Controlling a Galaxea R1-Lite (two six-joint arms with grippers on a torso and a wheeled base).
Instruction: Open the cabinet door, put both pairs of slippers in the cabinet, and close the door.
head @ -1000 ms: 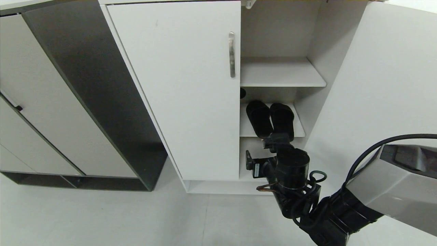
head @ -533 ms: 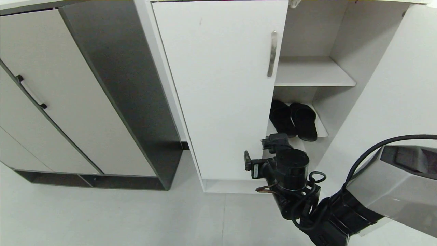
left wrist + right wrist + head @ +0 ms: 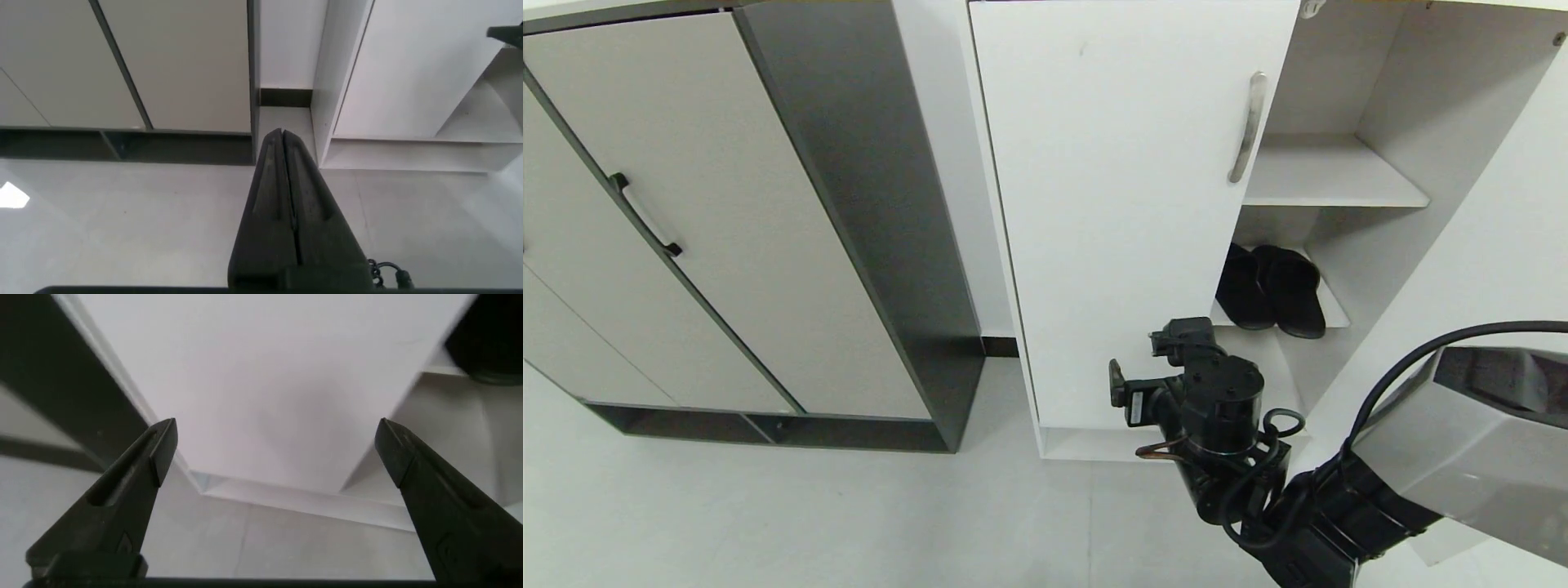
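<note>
slippers (image 3: 1270, 290): apparently one black pair, lay on middle shelf (image 3: 1335, 317) of cabinet (image 3: 1445, 122) | right door (image 3: 1470, 269): stood open | right hand (image 3: 276, 429): spread wide, empty, faced closed left door (image 3: 1127, 204) | left hand (image 3: 282, 143): fingers pressed together, over floor (image 3: 122, 229)

1. On your left stands a tall neighbouring cupboard (image 3: 735, 212) with pale beige doors, which look shut.
2. A slim black bar handle (image 3: 645, 215) runs along the edge of one beige door.
3. The cupboard's side panel (image 3: 882, 188) is dark grey and faces right.
4. Along its base you will find a low open plinth compartment (image 3: 849, 433), dark grey inside and split by a divider.
5. A strip of white wall (image 3: 964, 163) shows just beside that side panel, with a short dark skirting board (image 3: 1001, 346) at its foot.
6. The floor (image 3: 809, 523) is light grey, crossed by a faint joint line.
</note>
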